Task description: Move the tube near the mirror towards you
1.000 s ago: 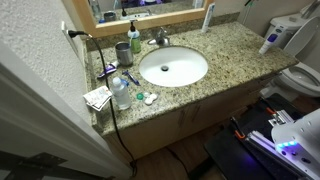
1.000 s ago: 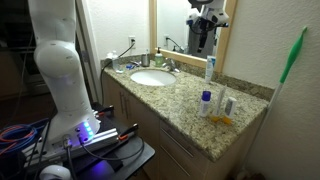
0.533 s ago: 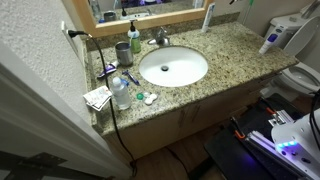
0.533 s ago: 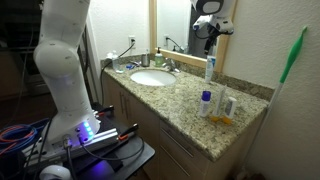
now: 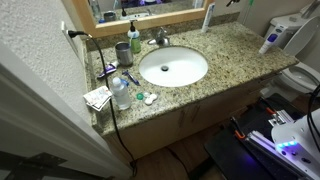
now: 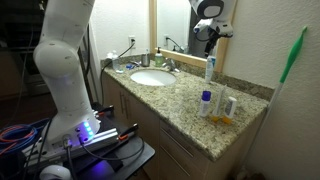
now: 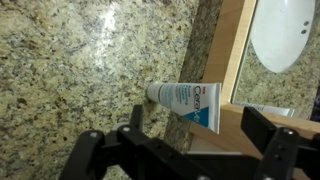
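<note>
The tube (image 7: 185,100) is slim and white with blue print. It stands at the back of the granite counter near the mirror's tan wooden frame (image 7: 232,50). It shows in both exterior views (image 5: 207,17) (image 6: 209,68). My gripper (image 7: 200,135) is open, and its two dark fingers hang above the tube on either side without touching it. In an exterior view the gripper (image 6: 207,32) hovers just above the tube's top, close to the mirror (image 6: 180,20).
A white sink (image 5: 172,67) with a faucet (image 5: 159,38) is set in the counter. A soap dispenser (image 5: 134,36) and a cup (image 5: 122,52) stand by the mirror. Small bottles (image 6: 206,103) stand near the counter's end. A toilet (image 5: 300,75) is beside the counter.
The arm has swung over and the gripper has shifted across and slightly down towards the mirror above the tube. The tube has not moved.
</note>
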Available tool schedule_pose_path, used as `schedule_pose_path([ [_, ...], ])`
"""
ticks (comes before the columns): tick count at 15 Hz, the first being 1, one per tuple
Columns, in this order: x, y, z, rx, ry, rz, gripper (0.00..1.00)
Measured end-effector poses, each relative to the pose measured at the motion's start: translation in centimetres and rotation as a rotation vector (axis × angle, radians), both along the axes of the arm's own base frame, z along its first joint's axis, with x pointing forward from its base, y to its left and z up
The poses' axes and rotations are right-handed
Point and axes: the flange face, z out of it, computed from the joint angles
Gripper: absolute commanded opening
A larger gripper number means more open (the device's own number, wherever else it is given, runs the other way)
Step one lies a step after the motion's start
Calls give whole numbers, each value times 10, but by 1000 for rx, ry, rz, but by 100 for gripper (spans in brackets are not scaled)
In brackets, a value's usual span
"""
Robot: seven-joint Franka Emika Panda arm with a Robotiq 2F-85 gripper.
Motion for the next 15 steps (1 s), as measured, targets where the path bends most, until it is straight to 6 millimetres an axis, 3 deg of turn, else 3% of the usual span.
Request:
schedule_pose_path([
  [4, 16, 11, -16, -19, 2, 18, 100],
  [9, 29, 7, -38, -80, 58, 9, 100],
  [15, 45, 9, -38, -113, 34, 24, 100],
])
